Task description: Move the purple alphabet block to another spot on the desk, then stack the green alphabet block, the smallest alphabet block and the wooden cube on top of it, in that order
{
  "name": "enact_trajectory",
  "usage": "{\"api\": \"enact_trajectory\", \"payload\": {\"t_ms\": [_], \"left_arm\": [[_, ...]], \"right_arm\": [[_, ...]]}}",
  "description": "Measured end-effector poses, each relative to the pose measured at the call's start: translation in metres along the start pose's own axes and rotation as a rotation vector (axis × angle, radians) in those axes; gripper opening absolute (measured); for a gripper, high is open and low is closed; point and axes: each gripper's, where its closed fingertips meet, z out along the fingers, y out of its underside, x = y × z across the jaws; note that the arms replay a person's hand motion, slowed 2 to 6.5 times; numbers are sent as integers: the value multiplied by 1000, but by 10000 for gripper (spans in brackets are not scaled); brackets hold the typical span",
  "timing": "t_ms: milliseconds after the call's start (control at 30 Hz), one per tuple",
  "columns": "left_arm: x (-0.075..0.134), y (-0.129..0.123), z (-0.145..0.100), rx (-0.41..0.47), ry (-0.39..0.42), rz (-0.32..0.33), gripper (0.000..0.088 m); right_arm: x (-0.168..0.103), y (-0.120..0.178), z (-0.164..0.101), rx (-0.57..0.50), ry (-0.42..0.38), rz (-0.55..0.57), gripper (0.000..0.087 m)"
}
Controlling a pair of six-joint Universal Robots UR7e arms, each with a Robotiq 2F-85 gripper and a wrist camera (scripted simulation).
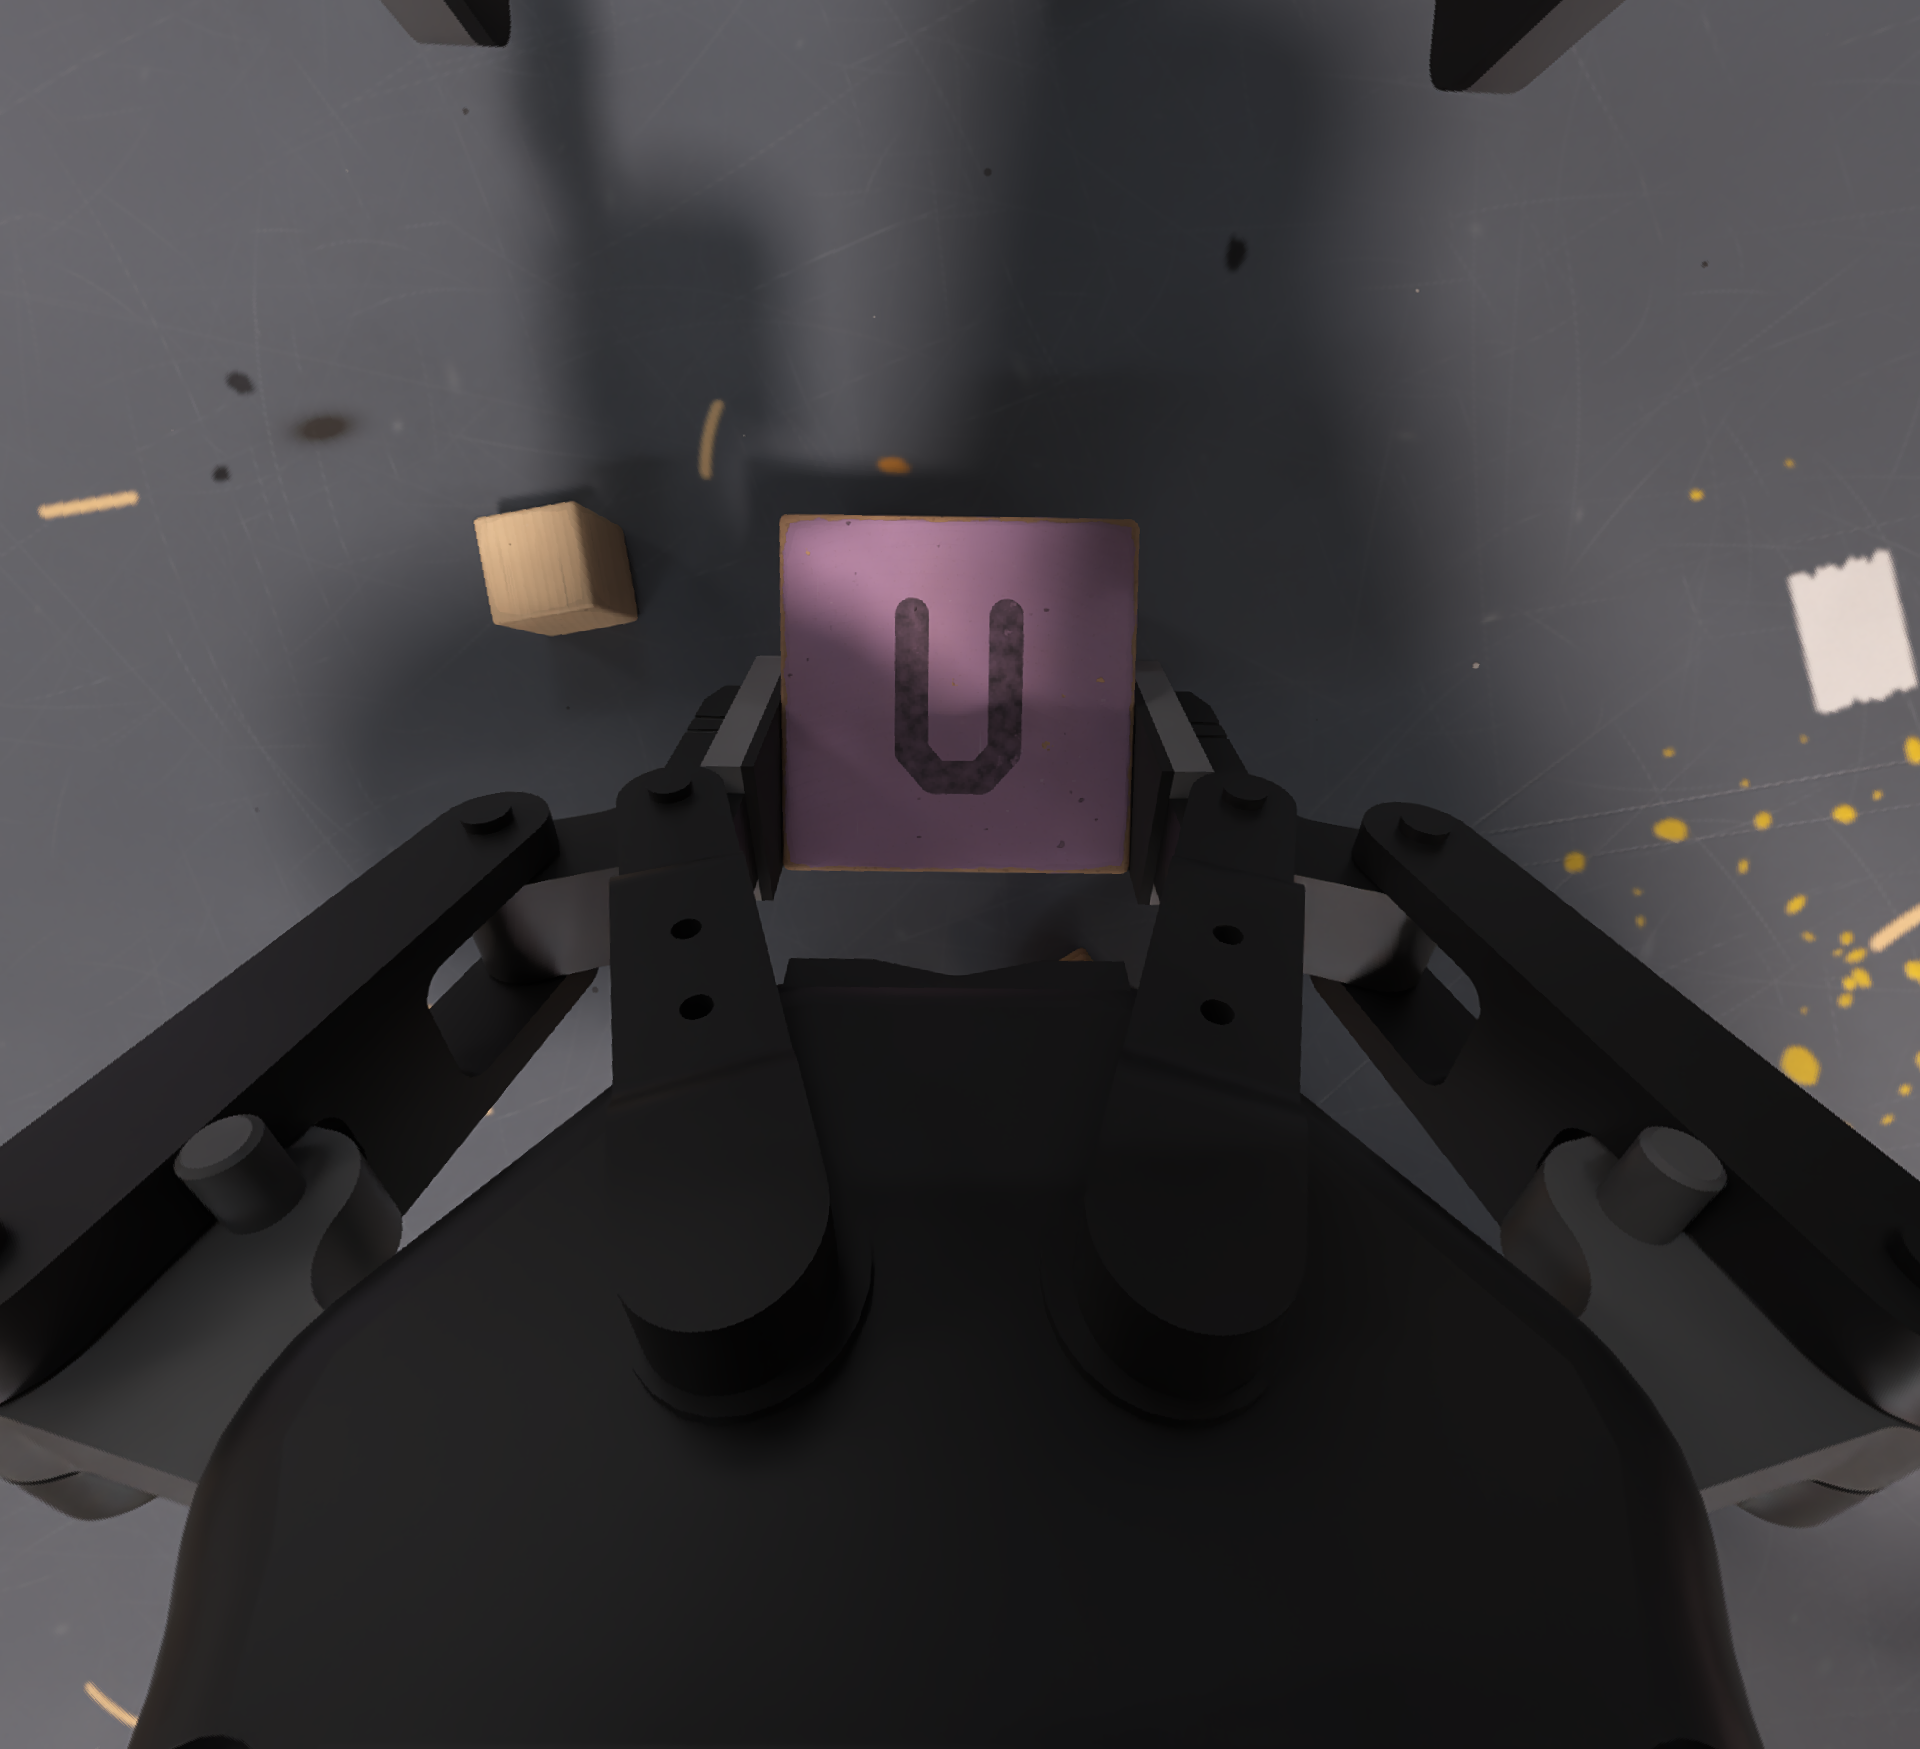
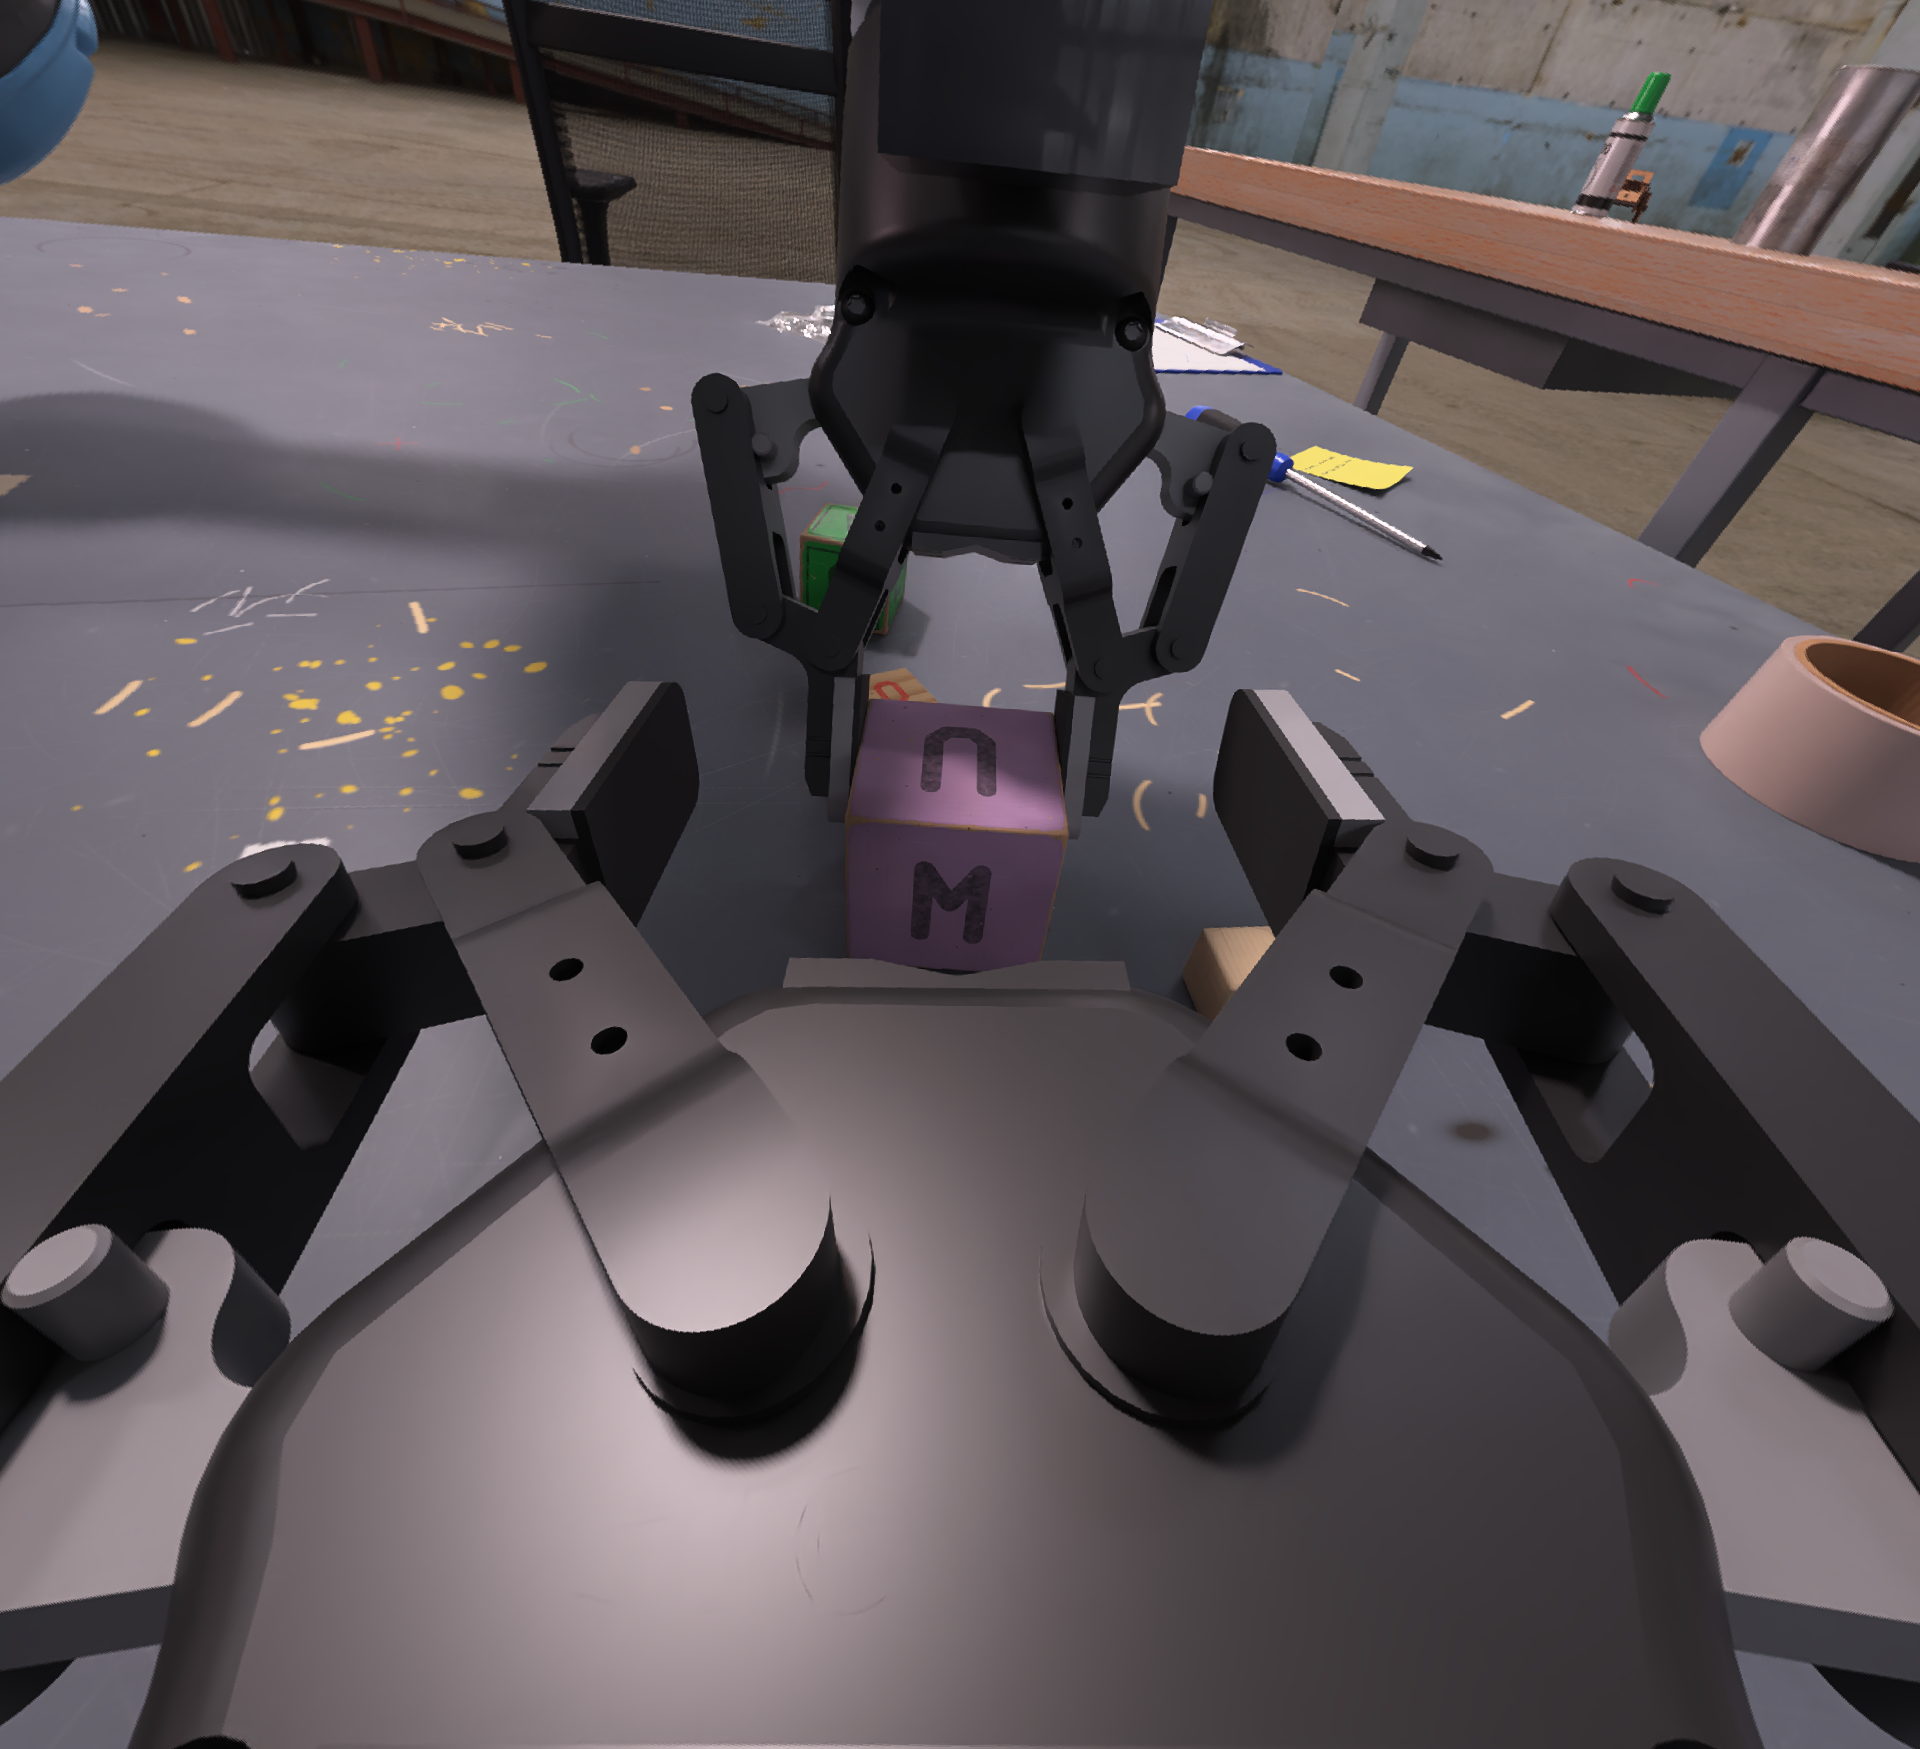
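Grey and scuffed, the counter [image 1: 312, 193] fills the left wrist view, flecked with yellow paint at the right and carrying a white scrap of tape [image 1: 1849, 624]. At centre, the left pincer [image 1: 956, 743] pinches the purple block [image 1: 956, 697] by its two side faces, a finger pad pressed flat against each. Whether the block rests on the counter or is lifted cannot be told from this view. A wooden cube [image 1: 554, 567] lies just to its left, apart from it. Two fingertips of the other pincer jut in at the top corners, set wide.

Seen from the right wrist, the same counter [image 2: 312, 452] stretches back to a mesh chair [image 2: 675, 89] and a wooden bench [image 2: 1558, 255] before worn walls. The right pincer [image 2: 956, 785] is spread, its fingers wide on either side of the purple block [image 2: 956, 852] and touching nothing. The left pincer [image 2: 956, 774] comes down from above and clamps the block's top part. Behind it, a green block [image 2: 829, 546] shows partly hidden by its links, and a small block with red marking [image 2: 902, 689] peeks out just behind the purple one. The wooden cube [image 2: 1226, 967] sits by the right finger. A tape roll [image 2: 1818, 743], a screwdriver [image 2: 1340, 499] and a yellow note [image 2: 1351, 465] lie farther right.
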Motion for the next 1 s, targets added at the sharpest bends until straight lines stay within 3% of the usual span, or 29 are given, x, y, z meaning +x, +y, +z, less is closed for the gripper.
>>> {"api": "enact_trajectory", "payload": {"t_ms": [400,567,600,700,800,1000], "left_arm": [[-1,0,1,12,-1,-17,513],[-1,7,6,-26,-6,-13,538],[0,10,8,-42,-1,-12,587],[4,20,15,-83,16,-17,850],[6,20,16,-68,27,-36,852],[0,5,-2,71,5,-64,854]], "right_arm": [[2,3,0,-35,22,-3,854],[2,4,0,-40,20,4,854],[3,4,0,-40,20,7,854],[3,4,0,-40,18,14,854],[4,4,0,-41,19,19,854],[4,6,1,-49,19,23,854]]}}
